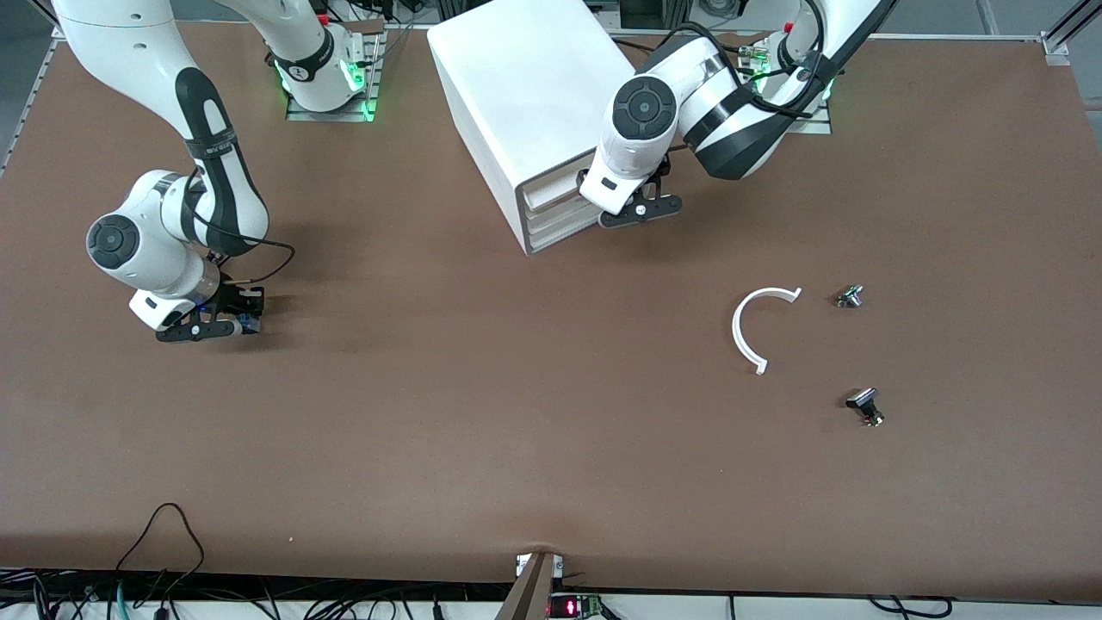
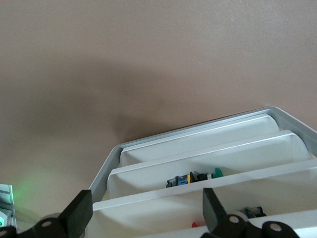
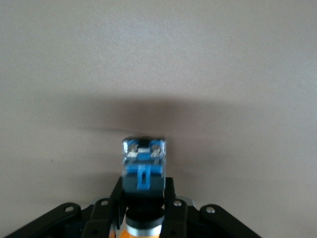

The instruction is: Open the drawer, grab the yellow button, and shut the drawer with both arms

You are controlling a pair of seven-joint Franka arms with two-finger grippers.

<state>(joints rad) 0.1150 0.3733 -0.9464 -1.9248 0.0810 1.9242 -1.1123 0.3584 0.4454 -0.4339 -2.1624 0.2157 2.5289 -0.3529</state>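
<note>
The white cabinet (image 1: 534,95) stands near the arms' bases, its drawer fronts facing the front camera. The uppermost drawer (image 1: 551,191) sits nearly flush with the lower ones. My left gripper (image 1: 641,211) is at the drawer fronts, open and empty. In the left wrist view (image 2: 146,198) its fingers (image 2: 81,210) straddle the stacked tray rims, and the uppermost drawer's rim (image 2: 292,218) barely shows. My right gripper (image 1: 241,314) is low over the table toward the right arm's end, shut on the button (image 1: 250,322). The right wrist view shows the button's blue-and-black body (image 3: 143,166) sticking out and its orange cap between the fingers.
A white C-shaped strip (image 1: 742,331) lies toward the left arm's end. Two small black-and-silver parts (image 1: 850,296) (image 1: 865,406) lie beside it. Small parts (image 2: 193,178) lie in a lower drawer. Cables hang at the table's edge nearest the front camera.
</note>
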